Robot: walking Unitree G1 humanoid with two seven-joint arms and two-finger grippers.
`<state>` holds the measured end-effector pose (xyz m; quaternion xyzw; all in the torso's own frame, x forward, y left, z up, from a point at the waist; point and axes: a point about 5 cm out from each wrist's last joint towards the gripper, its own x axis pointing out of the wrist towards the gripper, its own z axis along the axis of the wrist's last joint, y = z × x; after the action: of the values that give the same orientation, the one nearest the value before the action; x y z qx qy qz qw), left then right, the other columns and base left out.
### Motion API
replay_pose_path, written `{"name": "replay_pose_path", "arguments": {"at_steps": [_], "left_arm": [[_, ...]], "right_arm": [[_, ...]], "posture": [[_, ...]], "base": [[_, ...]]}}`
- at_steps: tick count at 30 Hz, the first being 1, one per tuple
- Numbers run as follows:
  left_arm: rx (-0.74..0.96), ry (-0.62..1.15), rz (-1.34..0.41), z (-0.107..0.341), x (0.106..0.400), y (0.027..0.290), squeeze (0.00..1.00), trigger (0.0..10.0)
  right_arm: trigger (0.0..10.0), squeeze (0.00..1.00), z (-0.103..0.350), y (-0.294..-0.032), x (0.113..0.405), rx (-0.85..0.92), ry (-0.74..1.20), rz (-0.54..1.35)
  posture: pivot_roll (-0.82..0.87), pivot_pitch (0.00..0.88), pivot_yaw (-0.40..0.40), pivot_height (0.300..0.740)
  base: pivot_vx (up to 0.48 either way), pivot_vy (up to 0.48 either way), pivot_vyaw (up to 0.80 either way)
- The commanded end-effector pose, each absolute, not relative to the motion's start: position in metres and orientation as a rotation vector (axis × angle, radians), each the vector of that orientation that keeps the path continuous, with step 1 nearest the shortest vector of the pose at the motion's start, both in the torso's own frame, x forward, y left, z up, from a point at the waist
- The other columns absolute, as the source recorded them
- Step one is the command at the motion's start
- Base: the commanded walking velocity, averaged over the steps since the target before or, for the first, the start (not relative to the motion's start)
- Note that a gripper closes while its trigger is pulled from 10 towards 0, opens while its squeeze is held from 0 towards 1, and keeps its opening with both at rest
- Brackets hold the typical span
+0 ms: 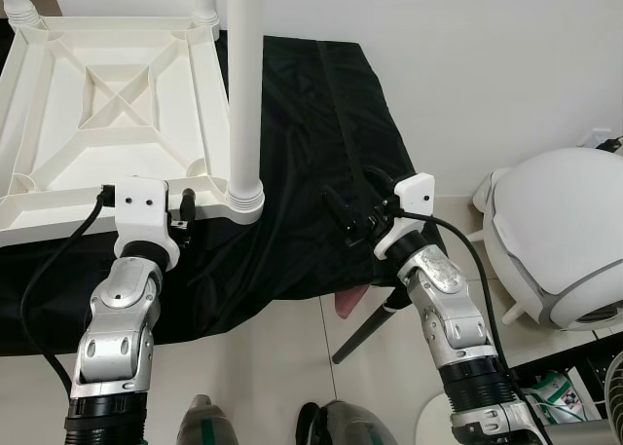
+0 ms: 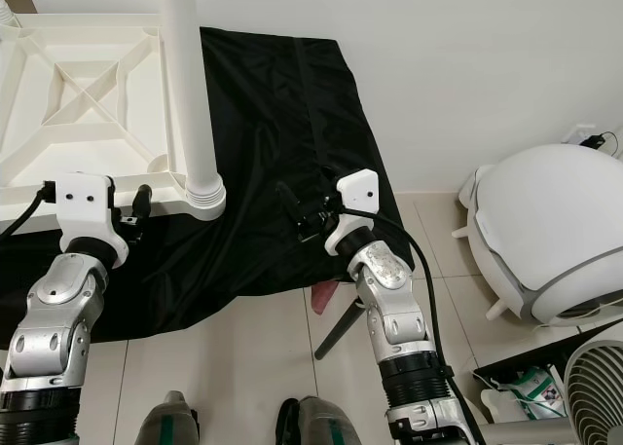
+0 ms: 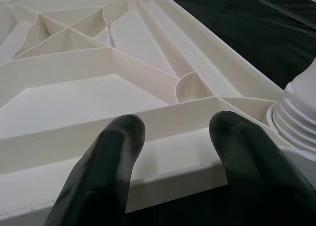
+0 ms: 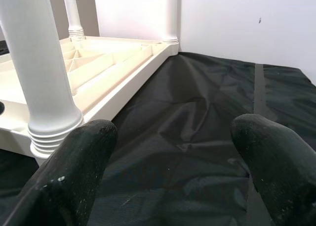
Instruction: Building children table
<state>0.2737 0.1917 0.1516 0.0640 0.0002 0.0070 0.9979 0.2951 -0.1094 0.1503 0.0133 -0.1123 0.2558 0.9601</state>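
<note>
The white children's table (image 1: 107,104) is lying upside down on a black cloth (image 1: 302,153) spread over a raised table top, its ribbed underside facing up, presumably so the leg sockets are reachable from above. A white leg (image 1: 245,94) is standing upright in the corner socket just beside the left end effector (image 1: 185,209), on the side toward the other arm; two more legs are rising at the far corners. The left end effector is hovering at the near rim of the table with its fingers (image 3: 106,157) apart, the rim sitting just ahead of them, not gripped; I would guess it is placed there to steady the frame. The right end effector (image 1: 348,213) is hanging over bare cloth, well apart from the table, its fingers also spread and holding nothing. The near corner on the far side of the left end effector is out of view, so I cannot tell whether it has a leg.
</note>
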Motion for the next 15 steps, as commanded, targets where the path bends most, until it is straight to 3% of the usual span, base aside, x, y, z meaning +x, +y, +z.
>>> {"name": "replay_pose_path", "arguments": {"at_steps": [1,15], "left_arm": [[0.119,0.025,0.042,0.1476,0.2754,0.1914,0.00,10.0],[0.129,0.022,0.038,0.1494,0.2775,0.1918,0.00,10.0]], "right_arm": [[10.0,0.00,0.1501,-0.1122,0.2969,0.022,-0.230,0.501],[10.0,0.00,0.1494,-0.1099,0.2978,0.022,-0.235,0.499]], "posture": [[0.08,0.032,-0.095,0.740],[0.08,0.026,-0.088,0.740]], "base": [[0.000,0.330,0.00],[0.000,0.459,0.00]]}}
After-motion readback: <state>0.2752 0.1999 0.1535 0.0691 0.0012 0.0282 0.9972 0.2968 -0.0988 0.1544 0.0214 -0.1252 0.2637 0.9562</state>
